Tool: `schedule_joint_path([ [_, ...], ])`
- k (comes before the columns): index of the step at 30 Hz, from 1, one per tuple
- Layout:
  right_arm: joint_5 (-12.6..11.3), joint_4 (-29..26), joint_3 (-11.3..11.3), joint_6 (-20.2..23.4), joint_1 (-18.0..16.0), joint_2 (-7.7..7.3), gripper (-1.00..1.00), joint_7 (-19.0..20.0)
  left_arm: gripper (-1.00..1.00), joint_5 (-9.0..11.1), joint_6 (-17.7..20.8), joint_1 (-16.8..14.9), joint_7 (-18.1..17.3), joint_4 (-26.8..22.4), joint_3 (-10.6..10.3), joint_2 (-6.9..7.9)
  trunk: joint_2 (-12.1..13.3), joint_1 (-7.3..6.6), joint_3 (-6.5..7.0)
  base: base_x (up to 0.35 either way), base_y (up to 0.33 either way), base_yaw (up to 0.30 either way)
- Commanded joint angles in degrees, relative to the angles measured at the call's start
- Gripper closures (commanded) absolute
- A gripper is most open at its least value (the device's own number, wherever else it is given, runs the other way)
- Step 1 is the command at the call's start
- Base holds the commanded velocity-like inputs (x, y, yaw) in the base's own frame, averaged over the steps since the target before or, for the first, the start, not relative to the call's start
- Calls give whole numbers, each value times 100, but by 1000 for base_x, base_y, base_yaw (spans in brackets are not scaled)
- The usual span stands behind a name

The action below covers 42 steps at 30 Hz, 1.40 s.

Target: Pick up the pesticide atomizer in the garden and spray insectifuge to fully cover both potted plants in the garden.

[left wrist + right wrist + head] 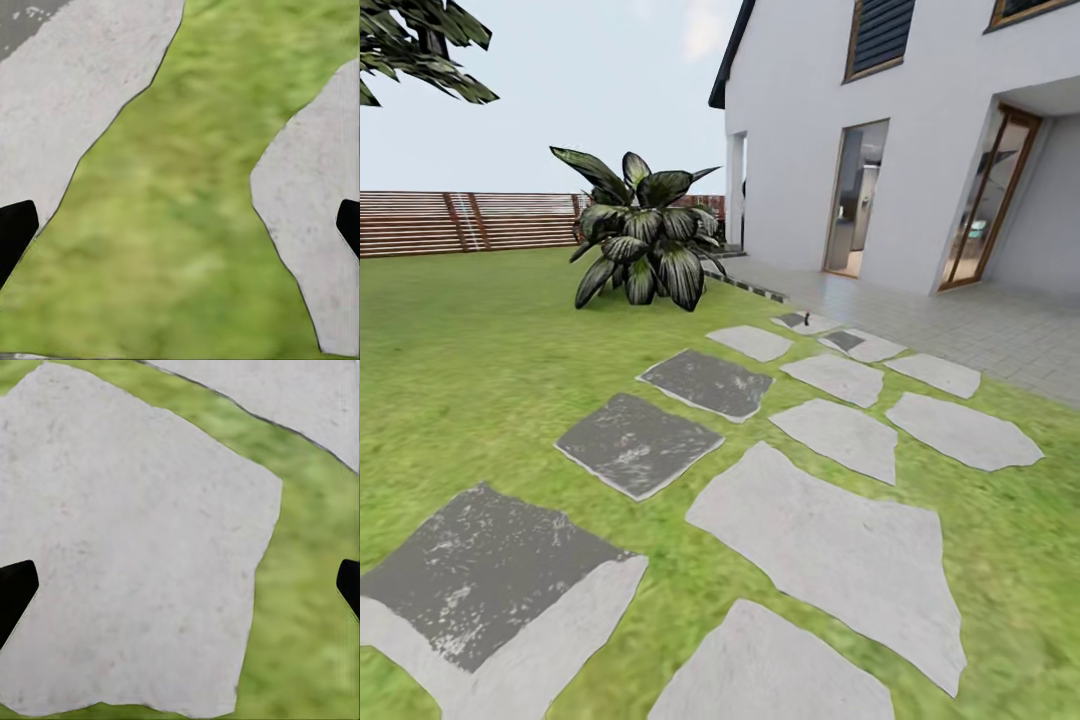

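One of the potted plants seems to be in view; whether the pesticide atomizer is too, I can't tell. The head view looks over the garden lawn (480, 340) with a brown slat fence (460, 220) at the back. My left gripper (180, 225) is open over a strip of grass between two pale stones, with only its dark fingertips (15, 229) at the picture's edges. Over a pale paving stone (135, 547), my right gripper (180, 585) also stands open, holding nothing.
Grey and pale stepping stones (820, 540) run across the grass toward a tiled terrace (980, 330) and a white house (920, 130) with glass doors. A large dark broad-leaved plant (645, 245), probably one of the potted plants, stands by the house corner. A tiny dark object (807, 320) stands on a far stone, too small to tell.
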Motion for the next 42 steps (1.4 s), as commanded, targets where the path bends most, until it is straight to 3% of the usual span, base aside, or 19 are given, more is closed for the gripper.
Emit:
schedule_joint_path([
  [1,5,9,-5,-17,-3,0,-100,-2,-100,-5,-19,-1,5,5,1,1,-2,3,-5,338,0,0],
  [23,-9,-10,-31,-17,-2,8,-100,-3,-100,-5,-19,-4,5,5,3,1,-2,3,-5,338,0,-5],
  [42,-9,21,-31,-17,-2,9,-100,-3,-100,-5,-19,-1,5,5,3,1,-2,3,-5,338,0,-267],
])
